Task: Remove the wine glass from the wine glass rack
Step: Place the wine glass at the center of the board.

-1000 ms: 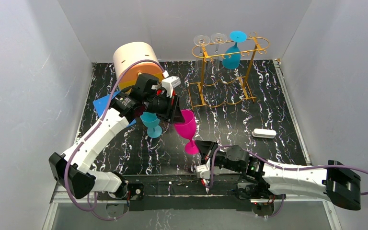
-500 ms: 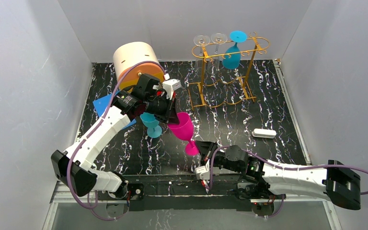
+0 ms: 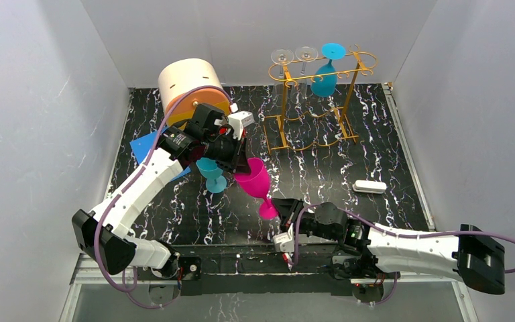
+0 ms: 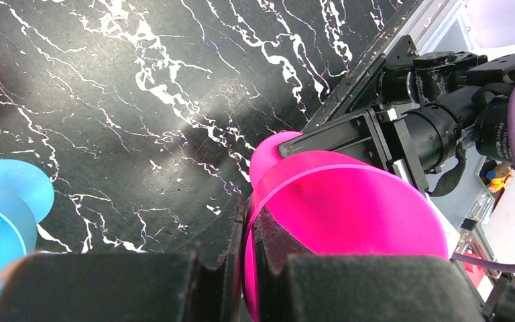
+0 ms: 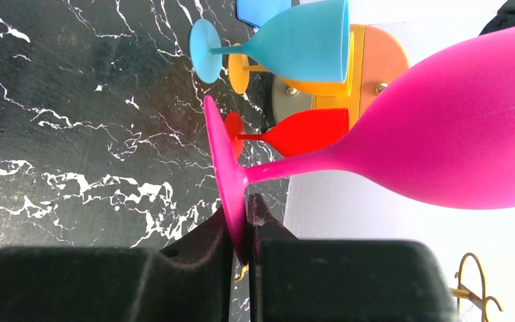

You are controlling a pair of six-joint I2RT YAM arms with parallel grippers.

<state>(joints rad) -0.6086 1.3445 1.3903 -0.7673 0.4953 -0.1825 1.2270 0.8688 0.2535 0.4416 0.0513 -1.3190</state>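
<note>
A magenta wine glass [image 3: 256, 182] hangs tilted above the middle of the table, held at both ends. My left gripper [image 3: 240, 159] is shut on its bowl rim [image 4: 263, 221]. My right gripper [image 3: 280, 212] is shut on its round foot [image 5: 226, 176], jaws closed on the foot's edge. The golden wire wine glass rack [image 3: 322, 100] stands at the back, far from both grippers. A blue glass [image 3: 324, 72] and two clear glasses [image 3: 294, 56] hang upside down from its rails.
A light blue glass [image 3: 209, 173] stands just left of the magenta one, also in the right wrist view [image 5: 288, 41]. A tan and orange cylinder [image 3: 189, 88] stands back left, a blue sheet [image 3: 143, 146] beside it. A white bar [image 3: 369, 187] lies to the right. Red [image 5: 302, 131] and orange glasses stand behind.
The left gripper and the magenta bowl have shifted slightly left and down, tilting the glass a little more. The right gripper has stayed on the foot.
</note>
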